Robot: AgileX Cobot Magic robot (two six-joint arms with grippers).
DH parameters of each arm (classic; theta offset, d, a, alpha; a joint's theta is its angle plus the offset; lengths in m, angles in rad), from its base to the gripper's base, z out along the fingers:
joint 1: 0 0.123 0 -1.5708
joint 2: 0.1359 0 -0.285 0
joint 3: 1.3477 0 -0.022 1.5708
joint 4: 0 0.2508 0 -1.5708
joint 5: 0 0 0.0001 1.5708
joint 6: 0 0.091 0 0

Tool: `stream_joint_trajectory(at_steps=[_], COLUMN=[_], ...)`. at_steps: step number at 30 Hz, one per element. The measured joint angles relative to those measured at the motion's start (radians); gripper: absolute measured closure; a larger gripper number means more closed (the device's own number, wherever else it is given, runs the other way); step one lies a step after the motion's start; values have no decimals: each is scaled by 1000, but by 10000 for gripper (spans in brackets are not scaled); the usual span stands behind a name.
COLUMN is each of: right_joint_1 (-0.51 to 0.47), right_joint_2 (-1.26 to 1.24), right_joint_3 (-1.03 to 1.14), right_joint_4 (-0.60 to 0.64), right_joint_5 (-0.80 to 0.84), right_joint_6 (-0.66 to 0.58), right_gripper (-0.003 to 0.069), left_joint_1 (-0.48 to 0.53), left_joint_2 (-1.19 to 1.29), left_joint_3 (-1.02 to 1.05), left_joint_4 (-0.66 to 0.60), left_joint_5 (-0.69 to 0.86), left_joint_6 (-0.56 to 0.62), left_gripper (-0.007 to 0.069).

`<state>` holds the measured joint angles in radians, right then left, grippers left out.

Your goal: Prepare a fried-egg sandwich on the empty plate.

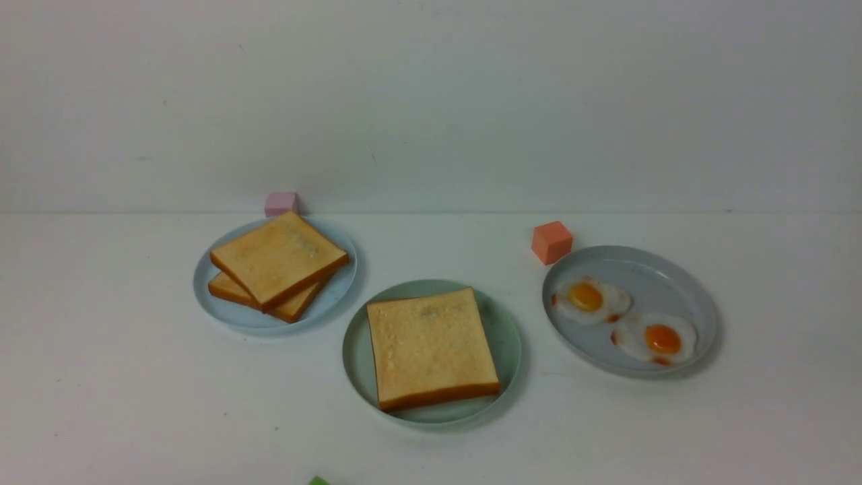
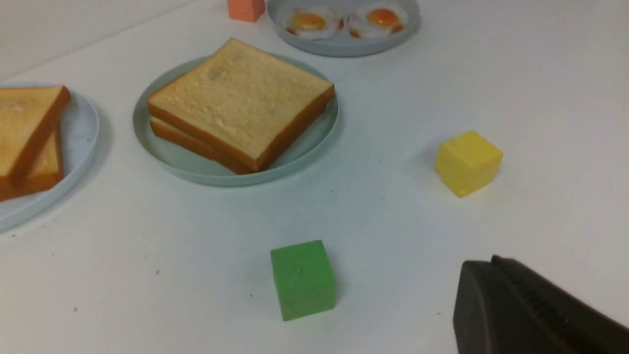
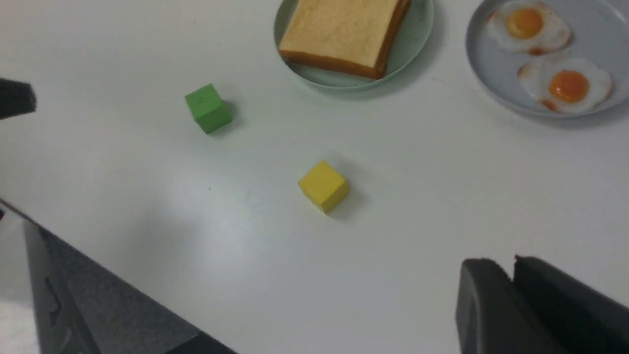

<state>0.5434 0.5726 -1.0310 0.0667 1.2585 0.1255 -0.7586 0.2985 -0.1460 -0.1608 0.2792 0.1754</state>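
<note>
Left fingers (image 2: 535,307): dark, ribbed, only a corner in the left wrist view, cut off by the frame edge; apart or together cannot be told.
Right fingers (image 3: 540,307): two dark blunt tips lying close together with a narrow slit between them, holding nothing; the rest is cut off.
Green cube (image 2: 303,279): matte, soft-edged, near the tabletop's front edge; only a sliver shows in the front view.
Yellow cube (image 3: 323,186): same make, well apart from the green one; outside the front view.
White tabletop (image 1: 135,404): smooth, faintly speckled.
Round mint-green plate (image 1: 505,337): shallow, low rim, centre of the tabletop.
Fried-egg sandwich (image 1: 431,347): two square golden toast slices stacked on the mint-green plate; lower slice visible only in the left wrist view; filling hidden.
Left pale grey-blue plate (image 1: 215,296): two loose toast slices (image 1: 277,264), overlapping.
Right pale grey-blue plate (image 1: 673,269): two glossy fried eggs (image 1: 623,318).
Orange cube (image 1: 551,242): just beside the egg plate's far rim.
Pink cube (image 1: 281,203): partly hidden behind the toast plate.
</note>
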Motion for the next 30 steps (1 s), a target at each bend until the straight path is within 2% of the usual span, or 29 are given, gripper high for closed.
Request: stream_joint_trajectory(at_steps=[3,5,6,8,10,11,12,15,17,30], right_joint_1=[-124,-212,-272,-327,-424,-430,-465,-497,-501,-502], right_joint_2=[-81,-148,-197,-249,-372,-382,-453,-555,-577,-583], right_joint_3=[75,158,256,353,563,598,733,947,1029,1046], right_joint_4=[-6,-6,-6,-6,-6,-6,-6,-6,-6,-9], right_joint_5=[-83,-182,-292,-378,-585,-612,-699,-841,-873,-866], right_joint_6=[-13,-46,-71,-93,-118,-120,-126,-126,-126,-126], right_gripper=[600,640,664,669,670,670,670,670,670,670], left_joint_1=[0,0,0,0,0,0,0,0,0,0], left_joint_2=[0,0,0,0,0,0,0,0,0,0], left_joint_3=[0,0,0,0,0,0,0,0,0,0], left_joint_4=[0,0,0,0,0,0,0,0,0,-2], left_joint_5=[0,0,0,0,0,0,0,0,0,5], left_joint_6=[0,0,0,0,0,0,0,0,0,0], left_gripper=[638,638,638,638,638,638,637,637,636,627])
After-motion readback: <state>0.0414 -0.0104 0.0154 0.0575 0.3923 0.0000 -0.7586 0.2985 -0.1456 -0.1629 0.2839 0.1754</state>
